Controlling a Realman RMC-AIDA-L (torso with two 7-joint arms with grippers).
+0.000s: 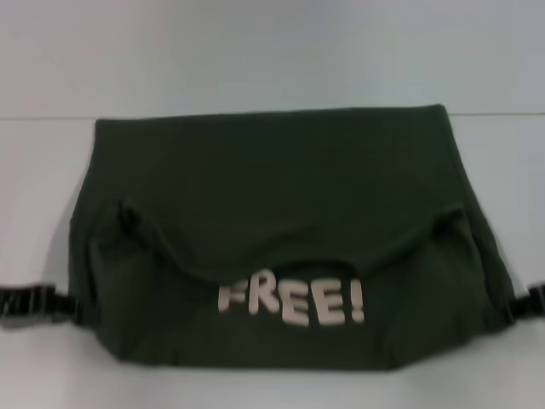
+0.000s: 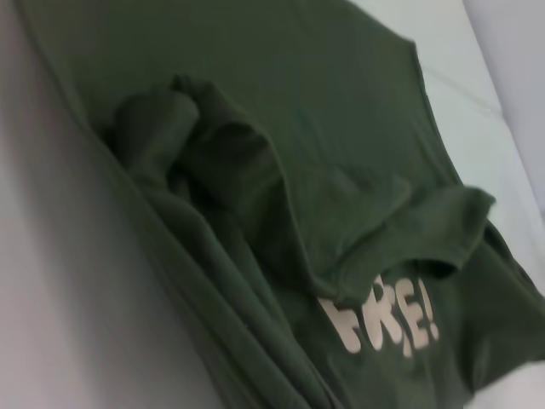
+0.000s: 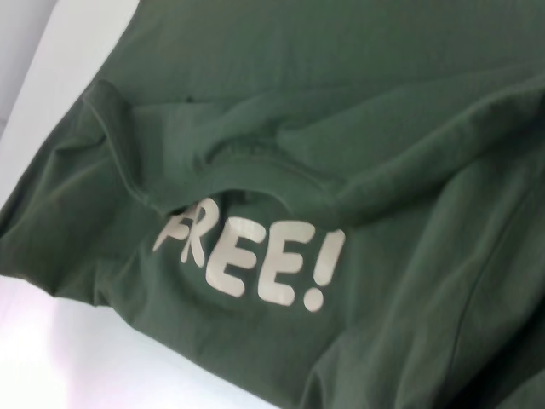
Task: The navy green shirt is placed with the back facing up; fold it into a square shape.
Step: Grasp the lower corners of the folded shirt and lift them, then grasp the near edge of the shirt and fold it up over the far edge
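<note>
The navy green shirt (image 1: 281, 213) lay spread across the middle of the white bench (image 1: 272, 51), partly folded into a broad trapezoid, its far edge straight and parallel to the seam line in the bench. A flap of the fabric had been turned toward the robot, its curved lower edge draping just over the tops of the pale "FREE!" lettering (image 1: 294, 302), which faced up near the shirt's near edge. Bunched folds sat at both ends of that flap.

The left gripper (image 1: 34, 305) was at the shirt's near left corner, raised above the bench, its dark body meeting the cloth's edge. The right gripper (image 1: 528, 302) was at the near right corner, likewise at the hem's edge. Both grippers' fingers were together; neither wrist view showed them.
</note>
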